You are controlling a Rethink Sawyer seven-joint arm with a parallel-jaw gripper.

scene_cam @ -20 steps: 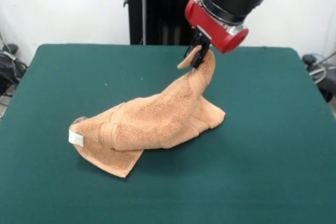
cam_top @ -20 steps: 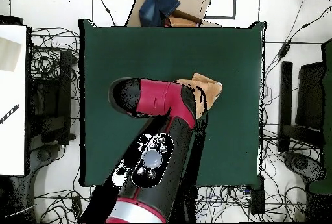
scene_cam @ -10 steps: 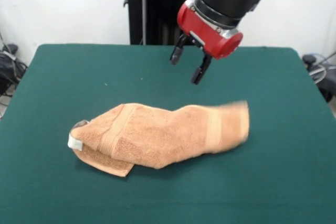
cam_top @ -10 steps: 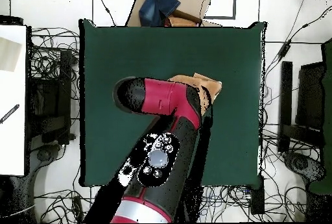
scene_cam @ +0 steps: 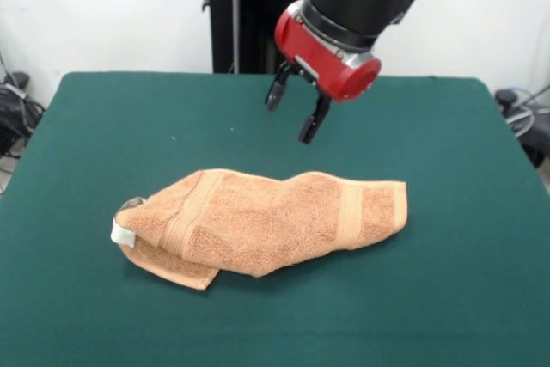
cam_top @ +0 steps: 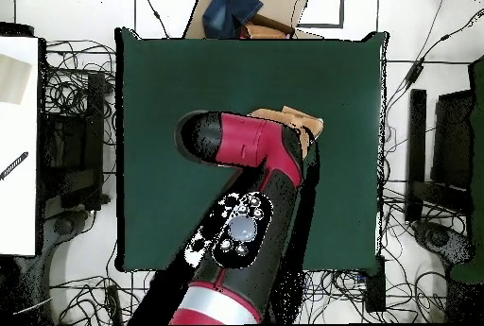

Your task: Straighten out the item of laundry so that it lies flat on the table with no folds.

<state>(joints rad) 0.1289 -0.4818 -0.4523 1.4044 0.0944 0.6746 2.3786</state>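
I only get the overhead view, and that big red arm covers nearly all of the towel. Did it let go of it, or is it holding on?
Observer: The gripper is open and empty, hanging above the towel without touching it.
Operator: So is the towel flat?
Observer: No. It lies on the table doubled over, with a lower layer poking out at the end with the white loop tag.
Operator: Any pattern on it?
Observer: Two woven bands cross the top layer, one towards each end.
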